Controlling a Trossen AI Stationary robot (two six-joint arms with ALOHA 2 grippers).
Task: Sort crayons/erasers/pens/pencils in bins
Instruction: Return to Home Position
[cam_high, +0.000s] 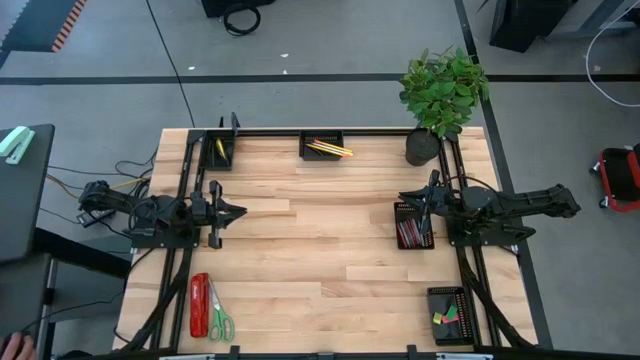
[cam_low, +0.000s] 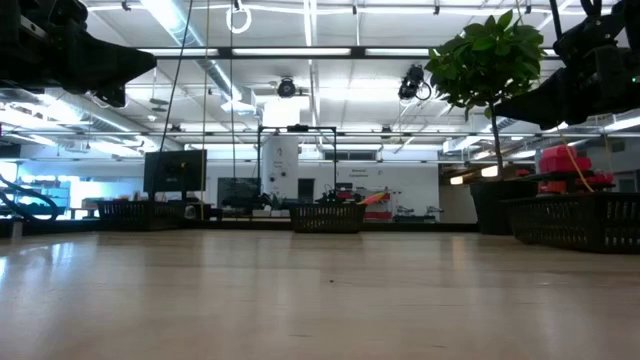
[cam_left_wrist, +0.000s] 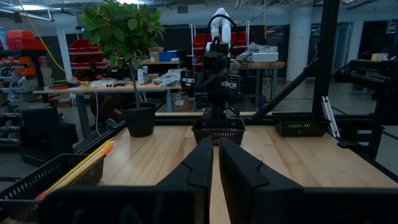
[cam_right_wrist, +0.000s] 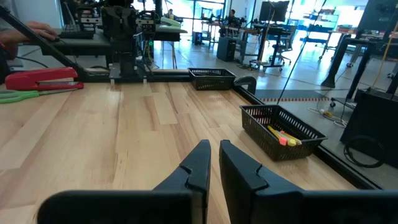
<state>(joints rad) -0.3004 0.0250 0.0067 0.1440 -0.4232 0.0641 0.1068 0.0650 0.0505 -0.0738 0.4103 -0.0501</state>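
Pencils (cam_high: 328, 148) in far-edge bin (cam_high: 322, 145), long axis along that edge; crayons, erasers, pens also binned. Counter (cam_high: 320, 240) bare between. Left pincer (cam_high: 232, 211) and right pincer (cam_high: 408, 200) both closed, empty, opposite plant (cam_high: 444, 92) side and on it.

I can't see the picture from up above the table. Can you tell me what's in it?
A wooden table from above, with two dark robot arms resting at its sides: the left hand and right hand both shut and empty. Four black bins sit around the edges, one holding yellow pencils. A plant, red stapler and green scissors sit at corners.
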